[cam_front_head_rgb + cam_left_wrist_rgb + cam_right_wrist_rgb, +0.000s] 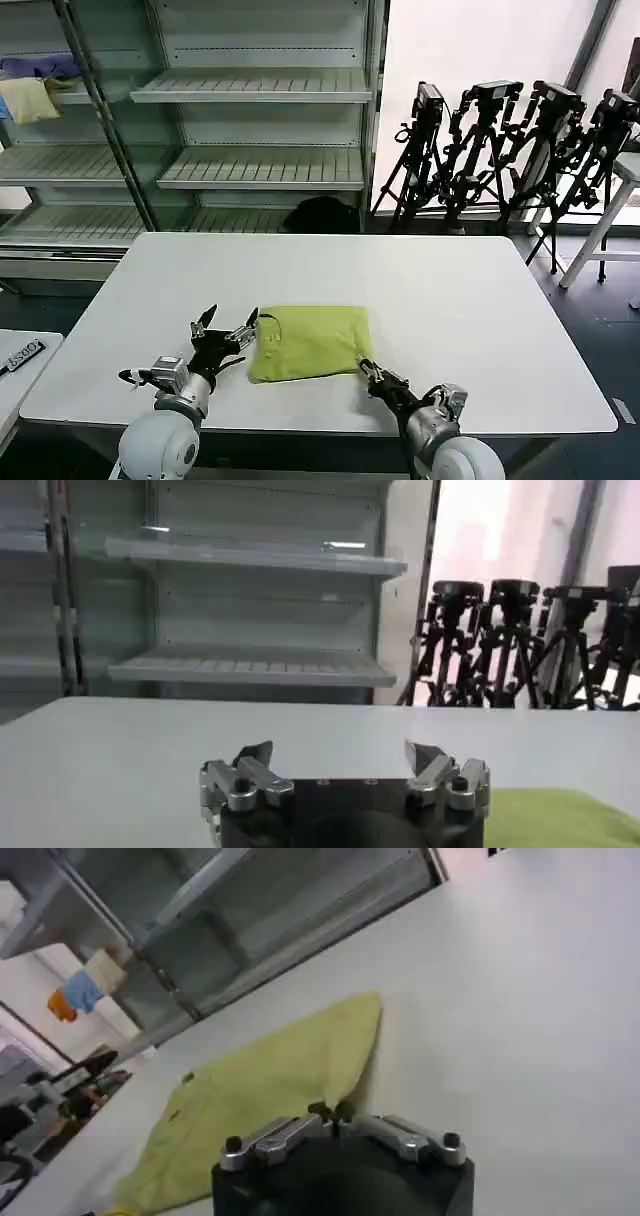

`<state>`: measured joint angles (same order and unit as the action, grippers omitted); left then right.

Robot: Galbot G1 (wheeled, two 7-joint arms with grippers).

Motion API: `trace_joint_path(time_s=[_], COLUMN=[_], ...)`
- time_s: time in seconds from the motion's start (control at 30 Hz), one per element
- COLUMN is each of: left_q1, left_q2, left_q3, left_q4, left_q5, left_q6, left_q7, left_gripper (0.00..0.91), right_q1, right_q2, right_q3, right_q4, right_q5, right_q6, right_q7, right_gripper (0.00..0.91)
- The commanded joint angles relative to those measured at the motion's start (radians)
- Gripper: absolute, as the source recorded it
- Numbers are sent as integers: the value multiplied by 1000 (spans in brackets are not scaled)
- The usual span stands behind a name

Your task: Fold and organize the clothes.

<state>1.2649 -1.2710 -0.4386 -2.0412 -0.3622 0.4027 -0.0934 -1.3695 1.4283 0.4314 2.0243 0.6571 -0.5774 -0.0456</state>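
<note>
Folded lime yellow-green thin fabric shirt (310, 342) on my white table (450, 300), my left gripper (228, 330) spread wide beside it, my right gripper (364, 367) pinched closed at its near corner.

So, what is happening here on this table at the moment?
A two-armed robot is folding a lime green shirt on a white table. The shirt already lies as a compact folded rectangle near the front edge. The right end effector is shut, its fingertips pinching the shirt's near right corner. The left end effector is open and sits just beside the shirt's left edge, holding nothing. Metal shelving and tripods stand behind.
</note>
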Motion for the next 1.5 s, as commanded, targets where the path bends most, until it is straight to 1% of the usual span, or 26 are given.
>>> trace_joint_path(time_s=[0.03, 0.13, 0.27, 0.3, 0.33, 0.37, 0.4, 0.53, 0.77, 0.83, 0.87, 0.9, 0.97, 1.03, 1.07, 1.1, 1.13, 1.23, 1.3, 1.37, 1.5], left_q1=[3, 3, 6, 7, 8, 9, 12, 21, 26, 24, 24, 25, 27, 31, 35, 41, 46, 66, 75, 82, 98], left_q2=[1, 1, 1, 1, 1, 0, 0, -4, 7, 8, 8, 7, 3, -1, -2, -4, -5, -8, -10, -11, -9], left_q3=[-1, 0, -1, -1, -2, -2, -2, -3, -10, -14, -16, -18, -20, -18, -17, -15, -15, -12, -15, -20, -9], left_q4=[0, -5, -14, -16, -16, -18, -18, -25, -41, -43, -43, -43, -42, -40, -40, -41, -43, -51, -51, -52, -59], left_q5=[3, 5, 5, 5, 5, 5, 5, 2, 3, 3, 3, 3, 3, 3, 4, 14, 24, 26, 25, 23, 48], left_q6=[1, 4, 6, 7, 6, 6, 5, 0, 1, 1, 0, -4, -10, -32, -47, -62, -73, -99, -129, -155, -167], left_q7=[1, 1, 0, 0, 0, 0, 2, 10, 13, 12, 13, 13, 12, 13, 15, 24, 37, 43, 43, 43, 43], left_gripper=[907, 907, 907, 907, 907, 907, 907, 907, 907, 907, 907, 907, 907, 907, 907, 907, 907, 907, 907, 907, 907], right_q1=[-102, -108, -101, -98, -97, -97, -98, -116, -170, -173, -169, -159, -134, -106, -84, -72, -60, -42, -34, -25, -9], right_q2=[-38, -26, -12, -12, -13, -15, -15, -17, -26, -24, -20, -16, -6, -6, -6, -9, -19, -33, -42, -47, -67], right_q3=[63, 41, 30, 30, 32, 35, 37, 55, 99, 109, 118, 126, 138, 144, 148, 149, 149, 151, 154, 156, 159], right_q4=[48, 58, 66, 64, 63, 63, 62, 79, 161, 178, 188, 194, 205, 211, 208, 205, 198, 183, 159, 141, 107], right_q5=[-52, -95, -118, -126, -131, -133, -133, -140, -165, -225, -303, -347, -408, -458, -508, -592, -655, -663, -675, -663, -664], right_q6=[0, 2, 0, 0, 0, 2, 2, 12, 9, 33, 46, 54, 50, 53, 54, 54, 60, 56, 73, 86, 127], right_q7=[-48, -68, -60, -60, -60, -56, -55, -49, -7, 3, 4, 7, 22, 52, 66, 68, 72, 89, 93, 104, 110], right_gripper=[0, 0, 0, 171, 464, 705, 907, 907, 907, 907, 907, 907, 907, 907, 907, 907, 907, 907, 907, 907, 907])
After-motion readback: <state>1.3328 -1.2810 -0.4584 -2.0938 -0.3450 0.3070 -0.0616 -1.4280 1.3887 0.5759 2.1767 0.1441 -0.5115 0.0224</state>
